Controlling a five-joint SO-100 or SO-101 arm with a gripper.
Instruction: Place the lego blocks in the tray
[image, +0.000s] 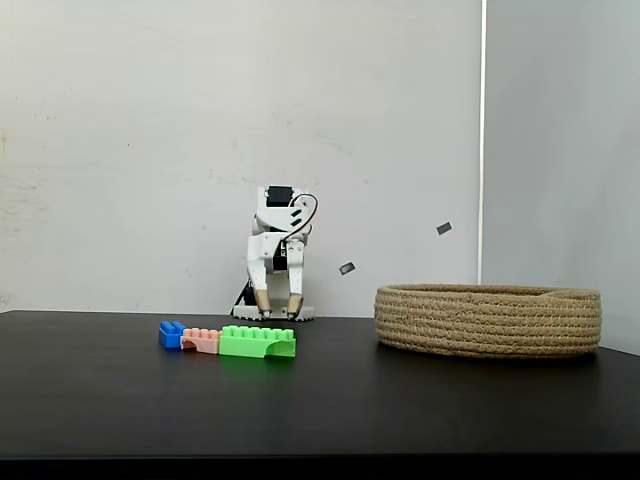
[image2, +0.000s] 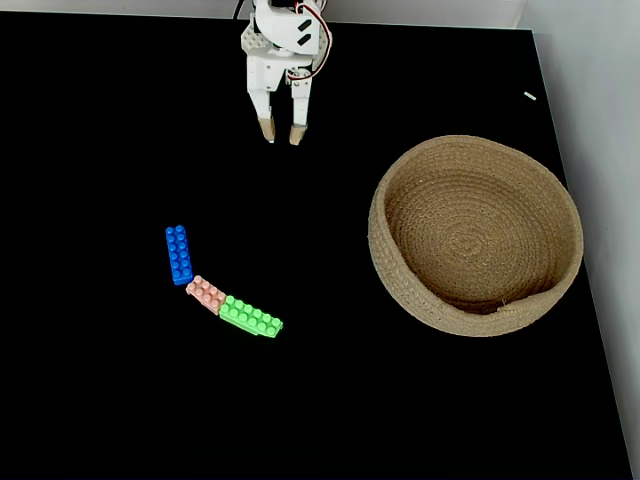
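Note:
Three lego blocks lie end to end on the black table: a blue one (image: 171, 334) (image2: 179, 254), a salmon-pink one (image: 201, 341) (image2: 207, 294) and a longer green one (image: 257, 342) (image2: 250, 317). In both fixed views the woven rope tray (image: 488, 319) (image2: 400, 280) stands to their right with nothing in it. My white gripper (image: 278, 303) (image2: 282, 133) hangs near the arm's base, well behind the blocks, its tan-tipped fingers pointing down with a gap between them and nothing held.
The black table (image2: 100, 400) runs wide around the blocks. A white wall stands behind the arm, with two small dark marks (image: 346, 268) on it. The tray sits close to the table's right edge.

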